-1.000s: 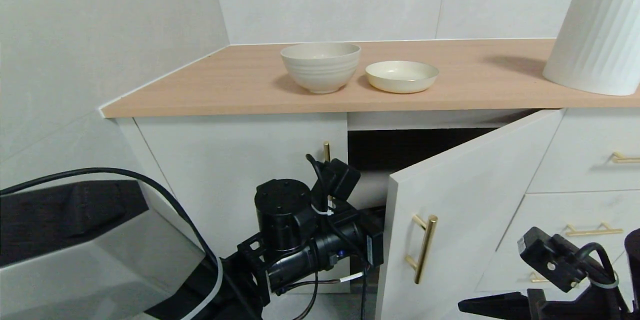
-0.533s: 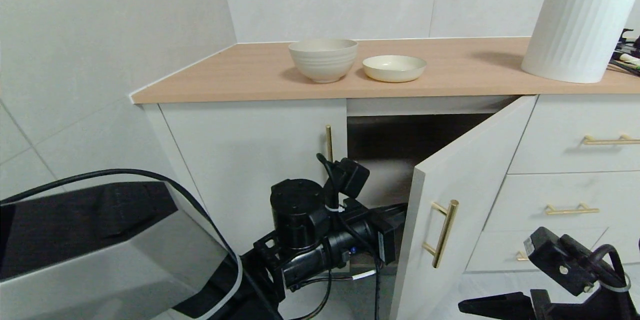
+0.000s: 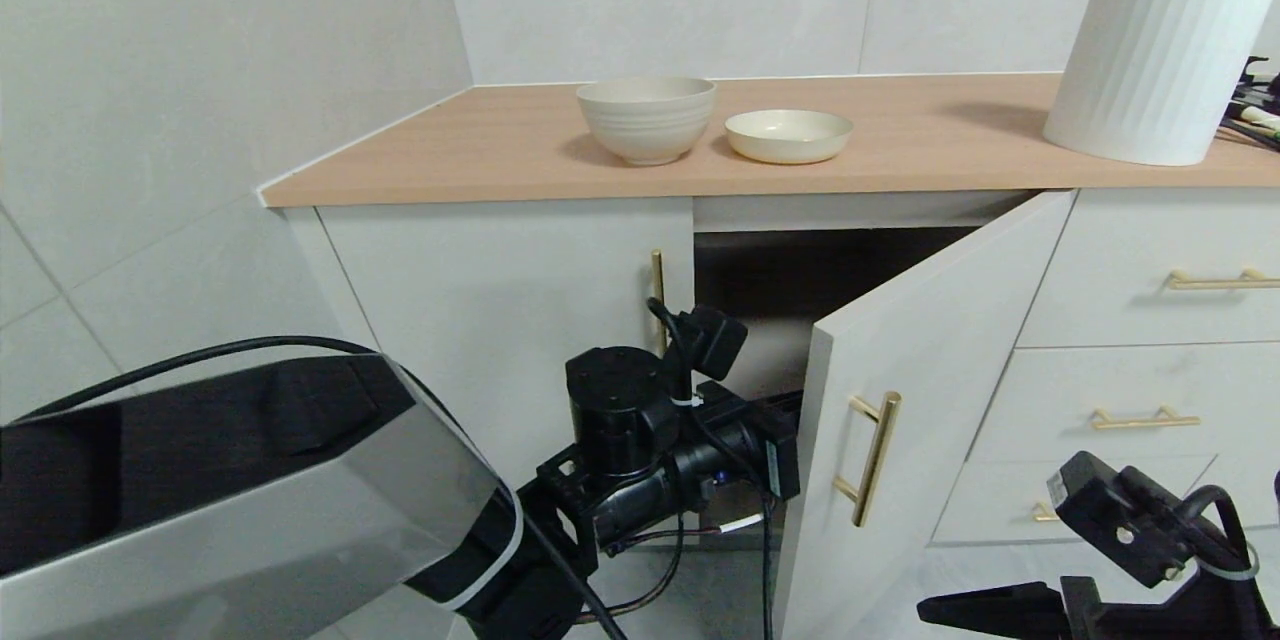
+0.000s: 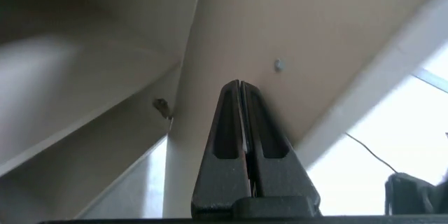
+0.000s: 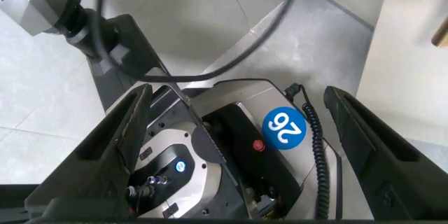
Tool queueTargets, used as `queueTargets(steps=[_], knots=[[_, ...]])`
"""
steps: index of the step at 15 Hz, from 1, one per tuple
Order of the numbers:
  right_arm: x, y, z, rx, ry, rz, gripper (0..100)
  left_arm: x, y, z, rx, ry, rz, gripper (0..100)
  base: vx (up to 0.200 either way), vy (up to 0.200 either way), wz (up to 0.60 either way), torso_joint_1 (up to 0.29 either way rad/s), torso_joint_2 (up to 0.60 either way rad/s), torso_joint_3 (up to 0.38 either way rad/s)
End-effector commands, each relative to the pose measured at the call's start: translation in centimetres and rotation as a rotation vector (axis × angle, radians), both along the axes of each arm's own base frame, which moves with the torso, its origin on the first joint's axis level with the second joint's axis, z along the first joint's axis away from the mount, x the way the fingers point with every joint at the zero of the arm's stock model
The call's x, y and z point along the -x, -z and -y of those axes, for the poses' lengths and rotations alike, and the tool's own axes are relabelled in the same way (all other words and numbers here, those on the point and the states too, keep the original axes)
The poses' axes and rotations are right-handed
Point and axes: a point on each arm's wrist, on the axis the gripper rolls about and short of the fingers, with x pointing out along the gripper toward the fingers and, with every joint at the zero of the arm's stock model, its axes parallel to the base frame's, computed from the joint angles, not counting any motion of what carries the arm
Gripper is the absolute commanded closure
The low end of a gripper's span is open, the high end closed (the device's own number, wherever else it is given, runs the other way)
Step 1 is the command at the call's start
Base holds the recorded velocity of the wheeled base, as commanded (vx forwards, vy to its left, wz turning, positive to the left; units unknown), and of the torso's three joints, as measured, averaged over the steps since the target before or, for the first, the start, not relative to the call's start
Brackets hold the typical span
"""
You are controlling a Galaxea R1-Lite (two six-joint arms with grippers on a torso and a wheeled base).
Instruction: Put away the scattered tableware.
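A cream ribbed bowl (image 3: 646, 119) and a shallow cream dish (image 3: 789, 135) stand side by side on the wooden countertop (image 3: 480, 160). Below them the cabinet door (image 3: 920, 370) with a gold handle (image 3: 870, 460) stands partly open. My left gripper (image 4: 240, 87) is shut with nothing in it, close to a pale panel inside the cabinet. Its arm (image 3: 680, 430) sits at the opening, by the door's free edge. My right gripper (image 5: 238, 112) hangs open and low at the front right (image 3: 960, 610), far below the counter.
A tall white ribbed container (image 3: 1160, 50) stands at the counter's right end. Drawers with gold handles (image 3: 1140, 418) lie right of the open door. A tiled wall (image 3: 200, 120) closes off the left side. The cabinet's inside (image 3: 800, 280) is dark.
The head camera shifted before half a second ago. Since then my left arm has moved right toward the opening, and the door's free edge has shifted slightly left. Bowl and dish stay put.
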Motion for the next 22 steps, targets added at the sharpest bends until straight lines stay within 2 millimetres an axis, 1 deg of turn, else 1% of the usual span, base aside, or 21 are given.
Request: queueTargets(steps=[1, 3, 5, 8, 11, 14, 16, 18, 19, 21, 22], knots=[[0.0, 0.1, -0.1, 0.003, -0.001, -0.003, 0, -0.4, 0.7, 0.4, -0.006, -0.001, -0.007, 100, -0.2, 0.0, 0.0, 0.007, 0.0, 0.002], [0.0, 0.0, 0.0, 0.002, -0.001, -0.002, 0, -0.5, 0.6, 0.4, -0.002, -0.001, -0.003, 100, -0.2, 0.0, 0.0, 0.01, 0.01, -0.002], [0.0, 0.1, 0.0, 0.002, -0.002, -0.001, 0, -0.7, 0.5, 0.5, 0.002, -0.009, 0.002, 100, 0.0, 0.0, 0.0, 0.0, 0.0, 0.0], [0.0, -0.1, 0.0, -0.004, -0.001, 0.003, 0, -1.2, 1.1, 0.7, 0.005, -0.018, -0.01, 100, 0.0, 0.0, 0.0, 0.0, 0.0, 0.0], [0.2, 0.0, -0.2, -0.003, -0.019, 0.002, 0, -1.2, 1.0, 0.9, 0.009, -0.017, -0.01, 100, 0.0, 0.0, 0.0, 0.0, 0.0, 0.0], [0.4, 0.1, -0.3, -0.001, -0.035, -0.001, 0, -0.9, 0.9, 1.4, 0.015, -0.003, -0.005, 100, 0.0, 0.0, 0.0, 0.0, 0.0, 0.0], [0.6, 0.1, -0.4, -0.003, -0.045, 0.0, 0, -1.1, 0.3, 2.0, 0.022, 0.005, 0.004, 100, 0.0, 0.0, 0.0, 0.0, 0.0, 0.0], [1.2, -0.2, -0.3, -0.015, -0.068, 0.011, 0, -0.5, -0.3, 3.6, 0.012, 0.042, -0.004, 100, 0.0, 0.0, 0.0, 0.0, 0.0, 0.0], [1.6, -0.2, -0.1, -0.027, -0.094, 0.011, 0, 0.5, -0.7, 4.9, 0.012, 0.078, 0.0, 100, 0.0, 0.0, 0.0, 0.0, 0.0, 0.0], [2.7, -0.6, 0.7, -0.088, -0.214, 0.015, 0, 3.7, -1.6, 8.1, 0.015, 0.183, 0.004, 100, 0.0, 0.0, 0.0, 0.0, 0.0, 0.0], [3.0, -0.6, 1.0, -0.103, -0.266, 0.022, 0, 5.0, -1.7, 9.2, 0.005, 0.223, -0.004, 100, 0.0, 0.0, 0.0, 0.0, 0.0, 0.0]])
